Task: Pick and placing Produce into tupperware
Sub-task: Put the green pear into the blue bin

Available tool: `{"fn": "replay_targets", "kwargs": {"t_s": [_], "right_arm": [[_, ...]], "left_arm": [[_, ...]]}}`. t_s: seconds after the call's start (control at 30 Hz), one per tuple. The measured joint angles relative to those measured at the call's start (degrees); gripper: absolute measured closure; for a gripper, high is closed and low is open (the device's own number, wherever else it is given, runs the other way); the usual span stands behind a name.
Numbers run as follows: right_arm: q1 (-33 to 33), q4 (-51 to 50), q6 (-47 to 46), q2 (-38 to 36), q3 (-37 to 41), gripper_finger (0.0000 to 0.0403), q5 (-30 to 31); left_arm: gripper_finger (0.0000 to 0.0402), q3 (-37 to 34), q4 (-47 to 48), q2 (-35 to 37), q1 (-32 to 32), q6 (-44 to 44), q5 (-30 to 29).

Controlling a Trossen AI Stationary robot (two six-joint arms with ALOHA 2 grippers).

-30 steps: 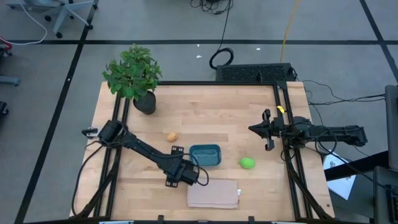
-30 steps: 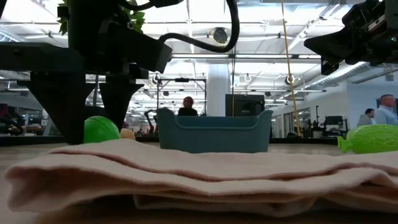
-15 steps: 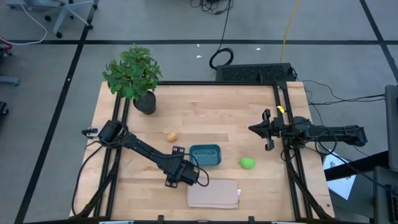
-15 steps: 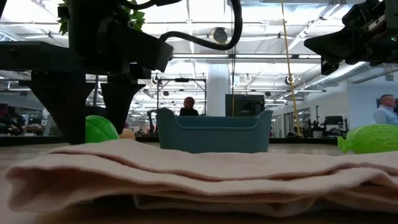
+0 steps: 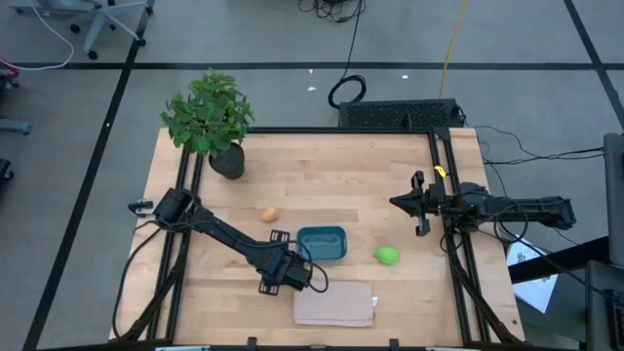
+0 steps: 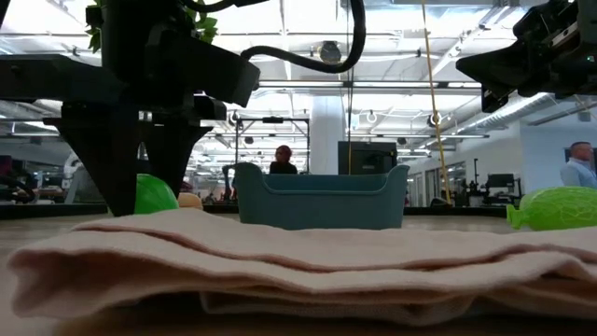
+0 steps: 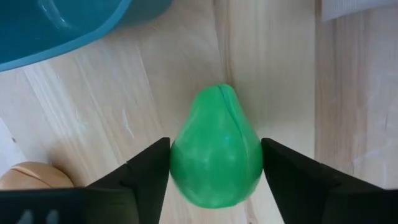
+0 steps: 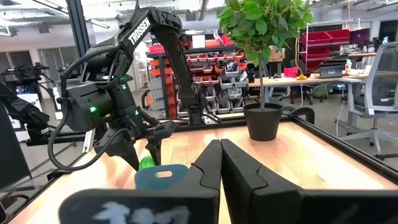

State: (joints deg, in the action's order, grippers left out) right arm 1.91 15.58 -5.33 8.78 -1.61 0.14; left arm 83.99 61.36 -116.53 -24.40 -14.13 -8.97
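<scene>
A bright green pear-shaped item (image 7: 217, 149) lies on the wood table between the fingers of my left gripper (image 7: 216, 163), which points down just left of the teal tupperware (image 5: 322, 244). The pear also shows in the low view (image 6: 154, 193). An orange-tan item (image 5: 269, 214) lies left of the tupperware. A second green item (image 5: 387, 255) lies to its right. My right gripper (image 5: 417, 205) is shut and empty, held above the table's right side. My left gripper pinches the pear's wide lower body (image 7: 177, 155) between its two fingers, one on each side. The fingers come from above, pointing down, and lie across the pear. The pear lies on its side on the table.
A flat beige folded cloth (image 5: 334, 304) lies at the near edge, just right of my left gripper. A leafy potted plant (image 5: 210, 117) stands at the far left corner. Black rails run along the table's left and right sides.
My left gripper's fingers have drawn together around the green pear; the gap between them is narrower in the low view. The gripper has stayed in place just above the table. The pear stays on the table.
</scene>
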Motion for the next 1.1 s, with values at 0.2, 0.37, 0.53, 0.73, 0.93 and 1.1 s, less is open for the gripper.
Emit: {"fn": "replay_targets", "kwargs": {"t_s": [0.2, 0.37, 0.53, 0.73, 0.93, 1.1], "right_arm": [[-0.01, 0.01, -0.01, 0.00, 0.00, 0.0403, 0.01], [0.00, 0.01, -0.01, 0.00, 0.00, 0.0403, 0.01], [-0.01, 0.01, 0.01, 0.00, 0.00, 0.0403, 0.01], [0.00, 0.03, -0.01, -0.02, 0.00, 0.0403, 0.02], [-0.01, 0.04, 0.00, 0.00, 0.00, 0.0403, 0.02], [-0.01, 0.05, 0.00, 0.00, 0.00, 0.0403, 0.01]], "left_arm": [[0.0173, 0.02, 1.20, 0.00, 0.07, 0.36, -0.02], [0.0166, 0.02, 3.47, 0.00, 0.56, 0.34, -0.02], [0.0173, 0.02, 4.04, 0.16, 1.25, 0.86, 0.00], [0.0168, 2.77, 7.15, 0.35, 2.37, 0.83, 0.04], [0.0166, 7.92, 9.64, 0.37, 2.69, 3.77, 0.07], [0.0174, 13.50, 13.26, 0.39, 2.74, 6.26, 0.02]]}}
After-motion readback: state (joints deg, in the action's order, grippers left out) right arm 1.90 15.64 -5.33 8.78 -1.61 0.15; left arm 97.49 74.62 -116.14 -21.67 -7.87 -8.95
